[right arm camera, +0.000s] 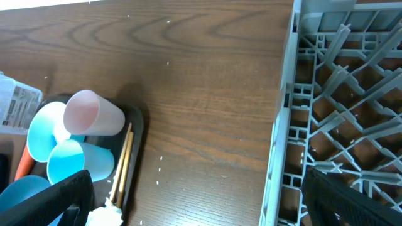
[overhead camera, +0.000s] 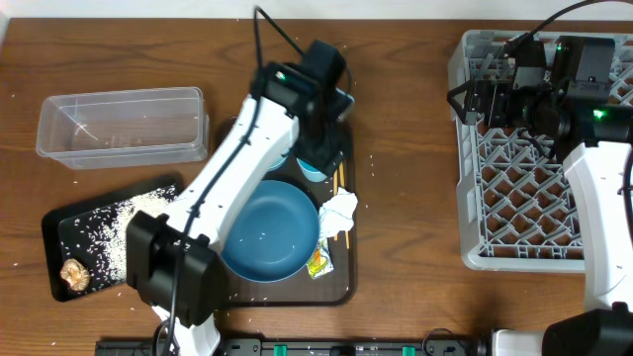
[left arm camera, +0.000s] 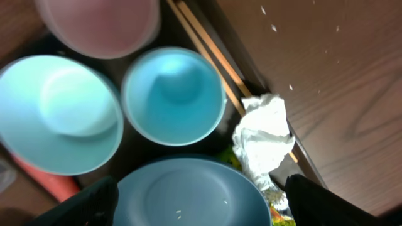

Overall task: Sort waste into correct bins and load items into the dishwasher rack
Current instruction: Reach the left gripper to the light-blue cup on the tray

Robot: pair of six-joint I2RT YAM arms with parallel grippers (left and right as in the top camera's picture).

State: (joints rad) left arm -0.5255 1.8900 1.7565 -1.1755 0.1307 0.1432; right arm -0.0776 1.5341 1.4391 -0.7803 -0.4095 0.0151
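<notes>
Black tray (overhead camera: 71, 223) holds rice (overhead camera: 124, 227) and a brown lump (overhead camera: 75, 274), serving tray (overhead camera: 338, 284) carries blue plate (overhead camera: 269, 229) and napkin (overhead camera: 339, 213), left gripper (left arm camera: 204, 202) and right gripper (right arm camera: 204, 201) both spread apart.

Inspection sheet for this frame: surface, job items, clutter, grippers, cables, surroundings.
Surface: wooden table, white specks scattered on it.
Job's things: clear tub holds only specks; black tray holds rice and brown lump. Serving tray carries blue plate, napkin, wrapper, chopsticks, pink cup, light-blue cup, pale-blue bowl, carrot. Rack: no dishes seen.
Clutter: nothing seen besides the specks.
Grippers: left gripper open above the dishes, empty; right gripper open, empty, by the rack's left edge.
Cables: black cable off the left arm; another off the right.
Surroundings: dark rail at the near edge.
</notes>
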